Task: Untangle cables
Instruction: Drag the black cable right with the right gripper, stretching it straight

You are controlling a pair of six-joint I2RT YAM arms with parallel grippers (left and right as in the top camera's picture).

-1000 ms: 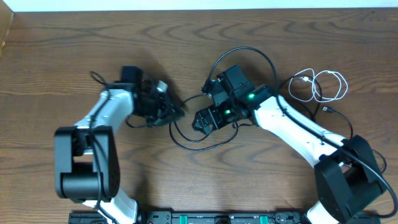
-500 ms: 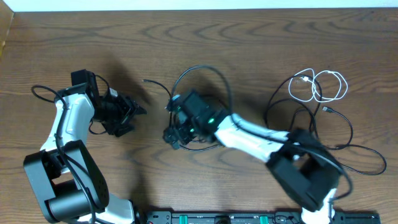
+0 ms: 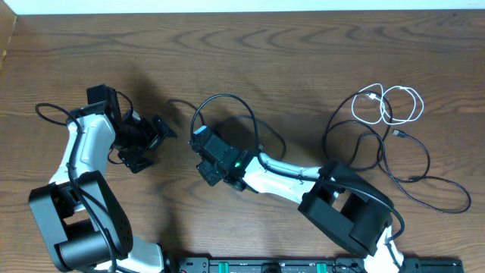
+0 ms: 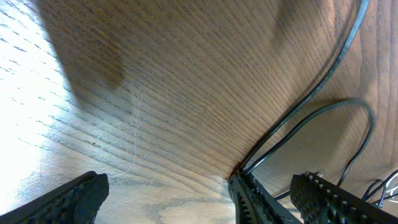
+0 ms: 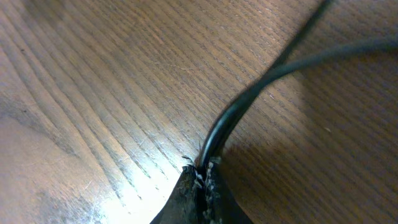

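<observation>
The bottom edge cuts off most of your right gripper [image 5: 200, 182]. The black cable [image 5: 239, 106] it pinches runs blurry off the top edge. From overhead, you can't see that pinch.

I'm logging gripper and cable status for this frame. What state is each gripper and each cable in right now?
Left gripper: open wide.
Right gripper: shut on the black looped cable.
Black looped cable: gripped at one spot, otherwise slack on the table.
White cable: loosely coiled, lying free.
Black cables at right: loose, crossing each other, not held.
</observation>
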